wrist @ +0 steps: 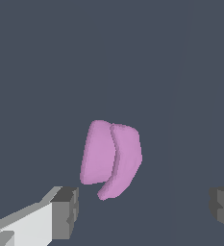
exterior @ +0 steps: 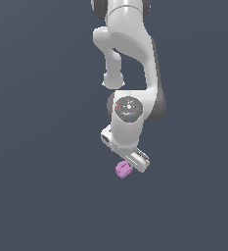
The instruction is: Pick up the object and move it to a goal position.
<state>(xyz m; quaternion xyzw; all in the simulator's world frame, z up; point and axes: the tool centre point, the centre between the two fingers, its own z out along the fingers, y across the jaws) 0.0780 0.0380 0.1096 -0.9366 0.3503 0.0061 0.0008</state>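
Two fingers [wrist: 65,211] stand wide apart on your gripper [wrist: 144,211], with nothing held between them. Your object [wrist: 111,158], the small pink-purple chunk with a groove across it, lies on the dark surface [wrist: 36,72] just beyond the fingertips, nearer one finger than the other and touching neither. Above the object, the white arm [exterior: 130,59] hangs nearly straight down.

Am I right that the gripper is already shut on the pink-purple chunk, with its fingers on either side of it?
Not quite. The gripper is open: in the wrist view its fingers stand wide apart with clear gaps to the pink-purple chunk, touching nothing. The rest holds roughly: the chunk does lie between the two fingers' lines, though just ahead of the tips.
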